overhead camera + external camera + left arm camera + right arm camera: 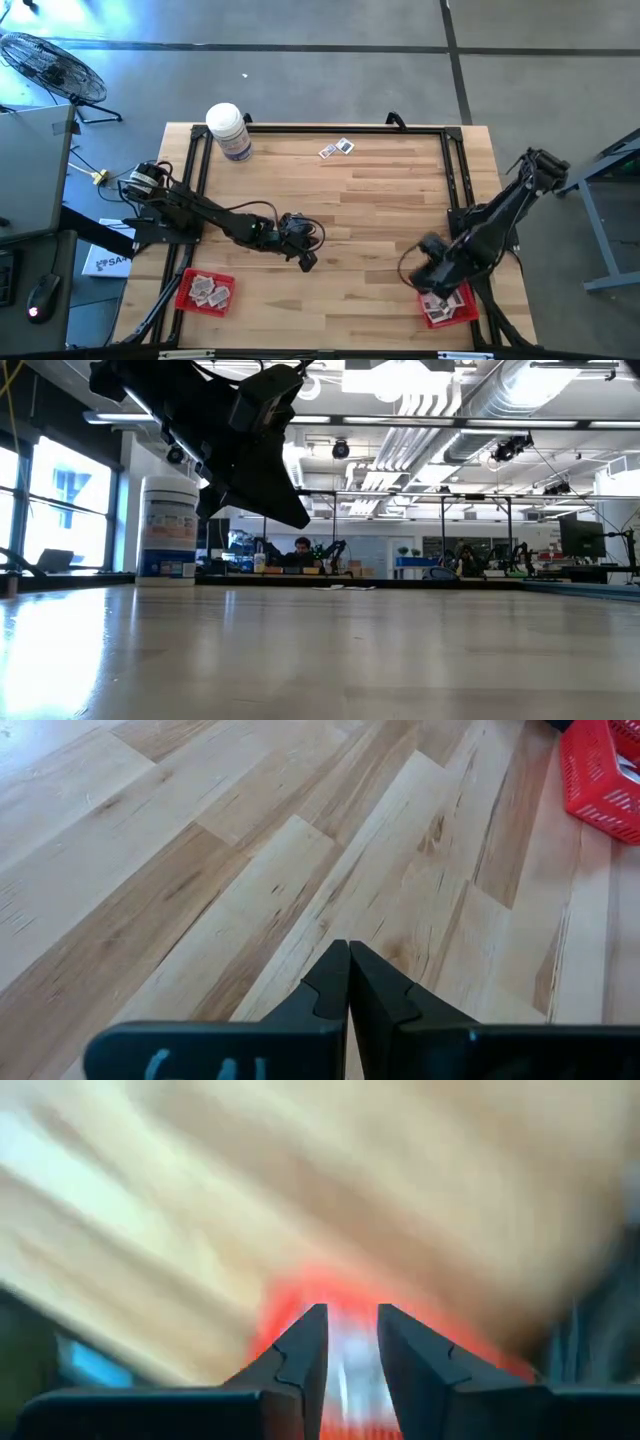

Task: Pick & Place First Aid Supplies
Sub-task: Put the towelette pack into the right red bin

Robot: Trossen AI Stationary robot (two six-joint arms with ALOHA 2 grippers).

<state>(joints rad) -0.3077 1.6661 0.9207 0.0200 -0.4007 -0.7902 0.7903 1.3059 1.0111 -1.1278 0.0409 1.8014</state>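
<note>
Two white packets (337,149) lie flat on the wooden table near its far edge. More packets (210,291) lie in a red tray (186,300) at the near left, and others (438,306) in a red tray (468,312) at the near right. My right gripper (352,1330) hangs open just above the right tray (300,1295), pointing down, with nothing between its fingers. My left gripper (348,948) is shut and empty above the bare middle of the table (305,258), tilted down toward the right.
A large white bottle (228,130) stands at the far left corner and shows in the low view (170,525). A black frame (455,170) runs around the table's edges. The wood between the two trays and the far packets is bare (380,210).
</note>
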